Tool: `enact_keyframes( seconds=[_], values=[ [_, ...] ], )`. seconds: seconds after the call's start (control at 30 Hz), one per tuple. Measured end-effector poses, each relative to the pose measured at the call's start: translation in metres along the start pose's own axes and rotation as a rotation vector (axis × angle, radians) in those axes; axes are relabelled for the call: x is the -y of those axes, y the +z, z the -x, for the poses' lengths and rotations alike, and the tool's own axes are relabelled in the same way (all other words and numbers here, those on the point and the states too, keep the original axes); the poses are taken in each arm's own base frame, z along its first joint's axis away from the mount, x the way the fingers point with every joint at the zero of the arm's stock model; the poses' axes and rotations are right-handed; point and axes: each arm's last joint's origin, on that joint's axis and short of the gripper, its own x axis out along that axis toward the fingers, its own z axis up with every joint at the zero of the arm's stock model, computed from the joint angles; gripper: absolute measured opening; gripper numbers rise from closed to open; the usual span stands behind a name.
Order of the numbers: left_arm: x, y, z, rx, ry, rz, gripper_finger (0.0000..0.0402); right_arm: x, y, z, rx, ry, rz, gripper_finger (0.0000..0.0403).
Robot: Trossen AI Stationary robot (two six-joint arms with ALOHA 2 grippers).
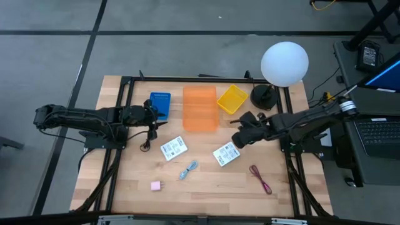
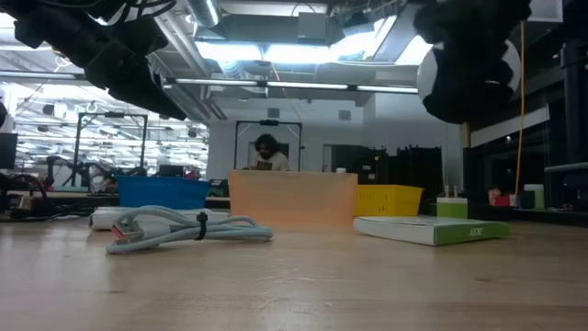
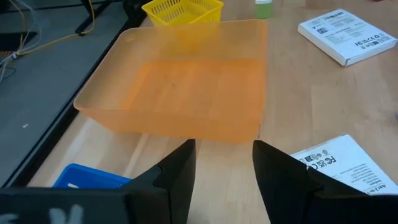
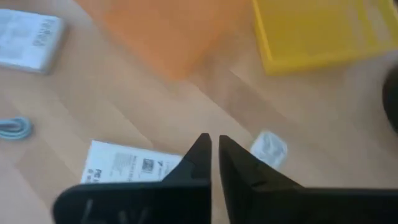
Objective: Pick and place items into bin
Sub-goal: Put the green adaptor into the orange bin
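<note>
The orange bin stands at the table's far middle, between a blue tray and a yellow basket. Two white printed packets lie flat in front of it. The light-blue piece, pink cube and dark-red cord lie on the wood. A tiny greenish cube sits near the yellow basket. My left gripper is open, left of the bin, pointing at it. My right gripper is shut, hovering over the right packet's far edge.
A white globe lamp on a black base stands at the far right corner. A small pale piece lies just beyond my right fingers. A person sits in the room behind the table. Bare wood lies along the near edge.
</note>
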Motion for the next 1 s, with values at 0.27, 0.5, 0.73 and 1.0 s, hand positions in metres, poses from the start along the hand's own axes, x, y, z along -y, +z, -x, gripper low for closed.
enact_keyframes(
  seconds=[0.27, 0.5, 0.73, 1.0],
  values=[
    [0.000, 0.000, 0.000, 0.000, 0.000, 0.000, 0.0157, 0.004, -0.009, -0.011, -0.053, -0.105, -0.105, 0.0111],
    [0.000, 0.001, 0.000, 0.007, 0.002, 0.021, 0.0159, 0.002, -0.009, -0.024, -0.063, -0.165, -0.146, 0.0196],
    [0.000, 0.001, 0.000, 0.007, 0.002, 0.021, 0.0160, 0.004, -0.006, -0.040, -0.092, -0.236, -0.165, 0.0253],
    [0.000, 0.001, 0.000, 0.007, 0.002, 0.020, 0.0161, 0.003, -0.014, -0.057, -0.103, -0.366, -0.207, 0.0258]
  ],
)
